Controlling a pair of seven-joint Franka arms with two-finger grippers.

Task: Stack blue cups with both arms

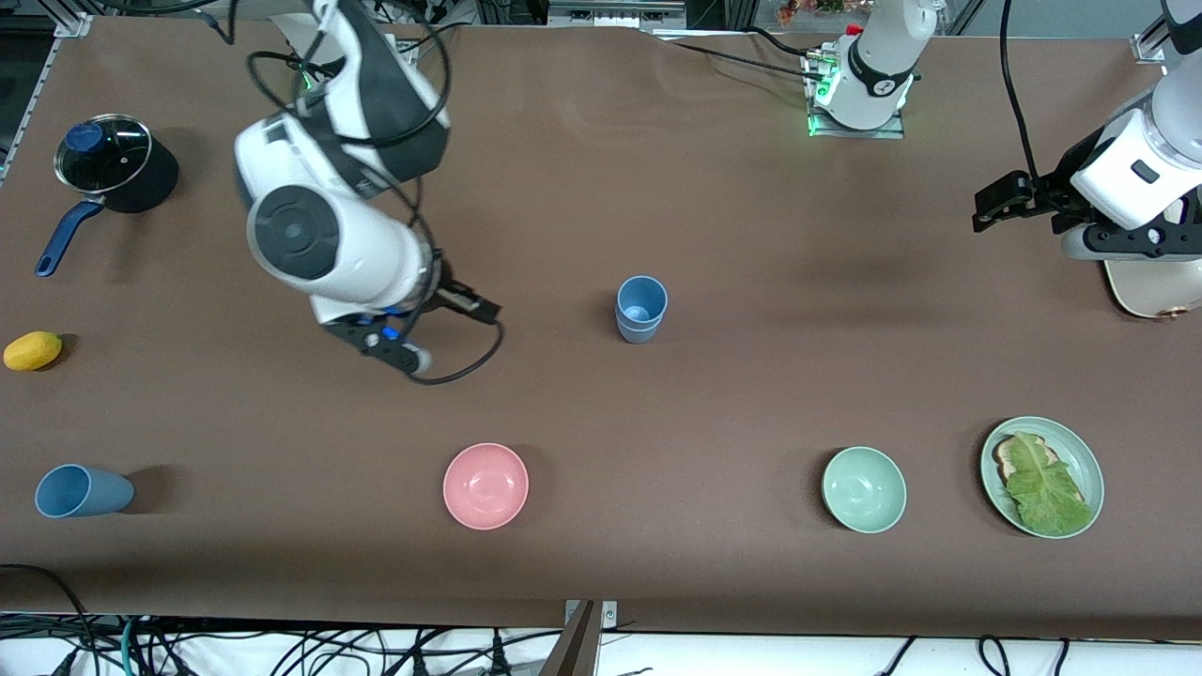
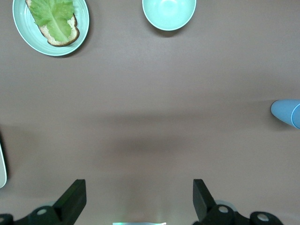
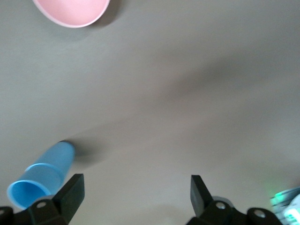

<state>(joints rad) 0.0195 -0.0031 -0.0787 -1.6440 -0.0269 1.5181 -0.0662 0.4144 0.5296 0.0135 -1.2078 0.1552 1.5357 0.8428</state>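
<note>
Two blue cups stand nested as one upright stack (image 1: 641, 308) at the table's middle. The stack also shows in the right wrist view (image 3: 42, 176) and at the edge of the left wrist view (image 2: 286, 112). A third blue cup (image 1: 83, 491) lies on its side near the front edge at the right arm's end. My right gripper (image 3: 136, 192) is open and empty, over bare table between the stack and the right arm's end, and mostly hidden under its wrist (image 1: 423, 314) in the front view. My left gripper (image 1: 1000, 202) is open and empty, up at the left arm's end.
A pink bowl (image 1: 485, 485), a pale green bowl (image 1: 864, 489) and a green plate with bread and lettuce (image 1: 1087, 469) sit nearer the front camera. A lidded black pot (image 1: 103, 155) and a yellow fruit (image 1: 33, 350) are at the right arm's end. A white appliance (image 1: 1150, 286) lies under the left arm.
</note>
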